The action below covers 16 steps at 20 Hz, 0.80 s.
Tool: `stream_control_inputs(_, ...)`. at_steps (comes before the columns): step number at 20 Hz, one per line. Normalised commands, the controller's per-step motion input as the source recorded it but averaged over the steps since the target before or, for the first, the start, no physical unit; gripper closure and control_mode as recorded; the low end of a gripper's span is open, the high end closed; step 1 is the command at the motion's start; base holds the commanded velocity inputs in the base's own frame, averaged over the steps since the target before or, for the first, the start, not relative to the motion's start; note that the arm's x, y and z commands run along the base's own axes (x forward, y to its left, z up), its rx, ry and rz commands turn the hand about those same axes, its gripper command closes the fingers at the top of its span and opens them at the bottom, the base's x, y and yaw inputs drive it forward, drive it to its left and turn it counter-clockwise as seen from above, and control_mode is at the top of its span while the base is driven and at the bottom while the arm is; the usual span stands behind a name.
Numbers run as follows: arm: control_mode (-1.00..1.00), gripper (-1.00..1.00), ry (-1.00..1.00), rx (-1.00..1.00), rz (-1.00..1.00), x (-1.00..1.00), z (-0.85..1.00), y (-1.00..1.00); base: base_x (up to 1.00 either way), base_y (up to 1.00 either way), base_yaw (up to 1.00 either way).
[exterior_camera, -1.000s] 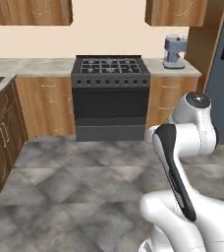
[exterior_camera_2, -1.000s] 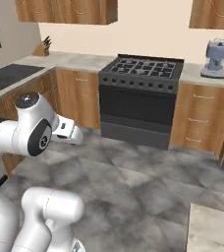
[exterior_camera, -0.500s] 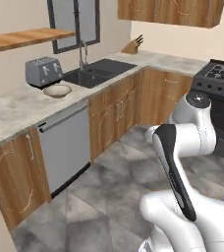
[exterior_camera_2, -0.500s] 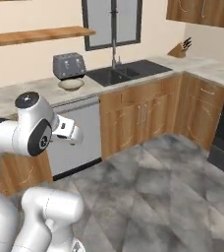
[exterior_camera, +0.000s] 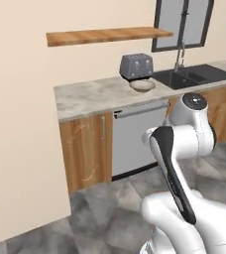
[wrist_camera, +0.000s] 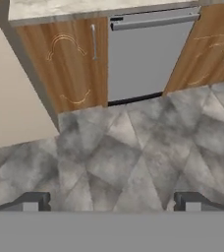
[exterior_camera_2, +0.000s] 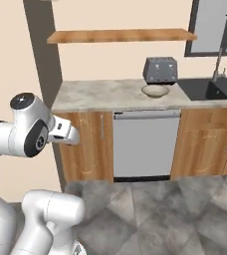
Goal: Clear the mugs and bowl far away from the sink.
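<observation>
Gripper [wrist_camera: 111, 202] jaws are being held wide apart, nothing clamped, pointing at floor. Bowl [exterior_camera_2: 155, 90] is sitting upper right beside toaster [exterior_camera_2: 160, 69]; base should be closed in before reaching.

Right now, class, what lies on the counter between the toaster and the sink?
The bowl sits just before the toaster, left of the sink; otherwise bare counter, seen in both base views.

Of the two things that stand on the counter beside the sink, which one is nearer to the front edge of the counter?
The bowl. It is wide, shallow and pale, and it sits in front of the dark grey toaster, which stands behind it toward the wall.
</observation>
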Motion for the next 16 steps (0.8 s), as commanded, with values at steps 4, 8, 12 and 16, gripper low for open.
stream_control_inputs(4, 1.0, -1.0, 0.0, 0.0, 0.0, 0.0, 0.0, 0.0, 0.4, -1.0, -0.04)
stream_control_inputs(8, 1.0, -1.0, 0.0, 0.0, 0.0, 0.0, 0.0, 0.0, 0.76, -1.0, -0.04)
stream_control_inputs(12, 1.0, -1.0, 0.0, 0.0, 0.0, 0.0, 0.0, 0.0, 1.0, -0.2, 0.09)
stream_control_inputs(16, 1.0, -1.0, 0.0, 0.0, 0.0, 0.0, 0.0, 0.0, 1.0, -0.43, 0.28)
